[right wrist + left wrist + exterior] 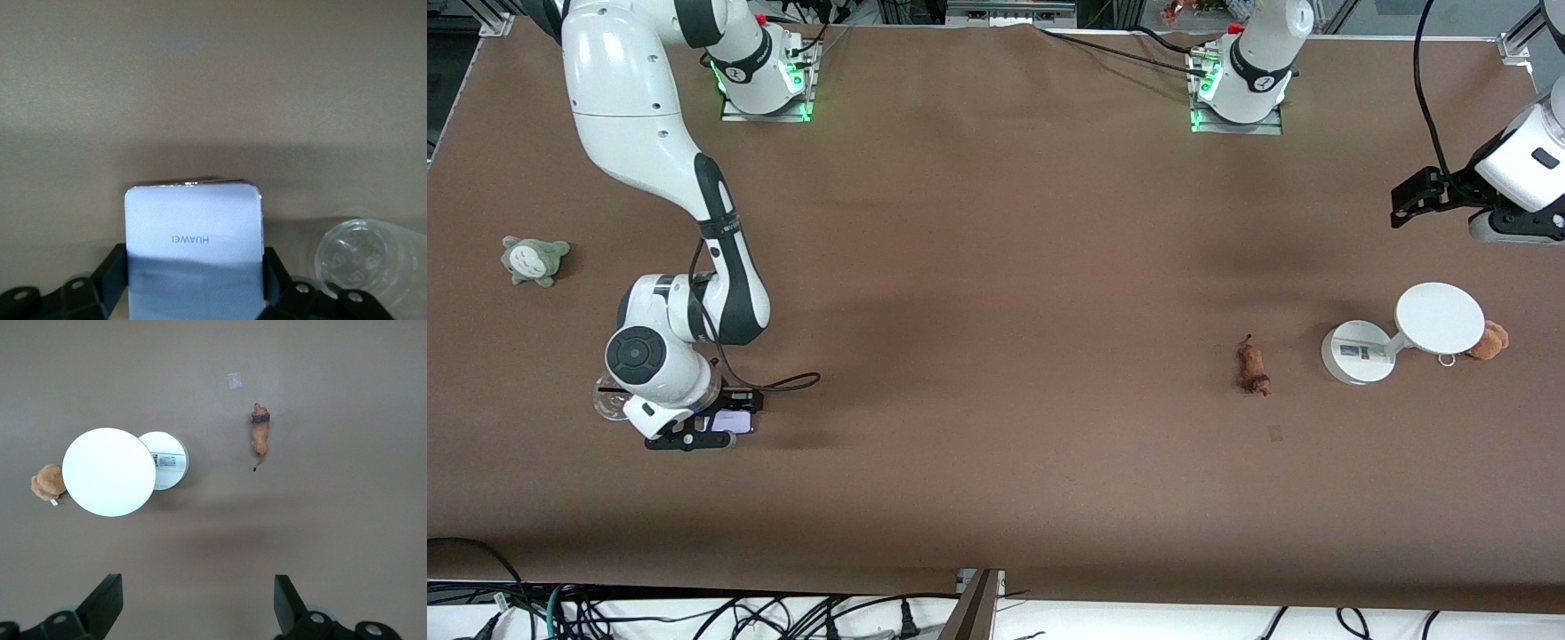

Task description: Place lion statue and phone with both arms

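The phone (735, 420) is a pale lavender-white slab at the right arm's end of the table. My right gripper (704, 429) is low at the table and opening around it. In the right wrist view the phone (193, 220) fills the gap of my right gripper (193, 270), with a black finger against each long edge. The lion statue (1253, 366) lies on the table toward the left arm's end, untouched; it also shows in the left wrist view (261, 437). My left gripper (1407, 203) is open and empty, high over the table's end near the white stand; its fingers (107, 597) stand wide apart.
A white round-based stand (1356, 356) with a round disc (109, 472) stands beside the lion statue. An orange-brown plush toy (1489, 340) sits against it. A grey-green plush toy (534, 260) and a clear plastic cup (360, 257) are near the right arm.
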